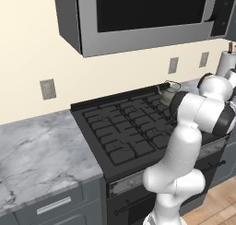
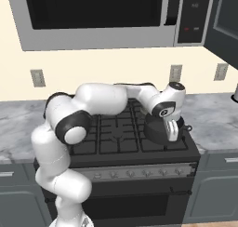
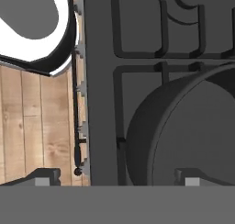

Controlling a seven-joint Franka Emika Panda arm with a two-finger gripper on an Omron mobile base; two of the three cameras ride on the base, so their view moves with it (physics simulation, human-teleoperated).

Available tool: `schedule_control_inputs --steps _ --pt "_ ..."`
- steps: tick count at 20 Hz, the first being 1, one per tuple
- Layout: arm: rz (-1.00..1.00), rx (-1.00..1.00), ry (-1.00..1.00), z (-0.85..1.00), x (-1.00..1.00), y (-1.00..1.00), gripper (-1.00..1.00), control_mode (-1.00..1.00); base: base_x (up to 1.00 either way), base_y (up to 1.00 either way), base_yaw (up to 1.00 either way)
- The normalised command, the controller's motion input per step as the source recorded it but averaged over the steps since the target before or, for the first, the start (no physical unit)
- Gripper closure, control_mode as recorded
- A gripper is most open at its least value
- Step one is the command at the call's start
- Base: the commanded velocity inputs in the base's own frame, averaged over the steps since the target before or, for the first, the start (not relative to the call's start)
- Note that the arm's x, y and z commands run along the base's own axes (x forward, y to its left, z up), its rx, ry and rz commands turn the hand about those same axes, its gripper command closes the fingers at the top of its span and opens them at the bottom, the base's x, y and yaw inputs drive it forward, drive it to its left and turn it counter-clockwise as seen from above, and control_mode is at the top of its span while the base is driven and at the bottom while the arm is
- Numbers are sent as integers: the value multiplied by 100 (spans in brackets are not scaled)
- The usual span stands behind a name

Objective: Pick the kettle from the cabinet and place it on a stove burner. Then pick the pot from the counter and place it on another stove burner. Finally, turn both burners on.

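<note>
Two placements: apparently done
Knobs: front of cooktop, below the pot
Gripper: jaws wide, empty, over the pot's near right rim
Pot: front right burner, directly beneath gripper
Kettle: back right burner, behind the pot

Both base views look down from behind the arm onto the same stove burners, while the hand view stares close and straight down at them.

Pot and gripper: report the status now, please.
Gripper jaws open, holding nothing. Pot sits on front right burner. Kettle on back burner. Nothing in the way.
</note>
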Motion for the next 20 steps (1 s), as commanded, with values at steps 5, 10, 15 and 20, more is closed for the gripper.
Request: schedule_control_inputs --steps 5,10,15,20 --pt "0 0 -8 30 -34 11 -100 -100 0 0 0" --pt "0 0 -9 29 -36 4 -100 -100 0 0 0" --pt "0 0 -9 27 -41 0 -100 -100 0 0 0" --pt "0 0 -11 21 -45 0 -100 -100 0 0 0"
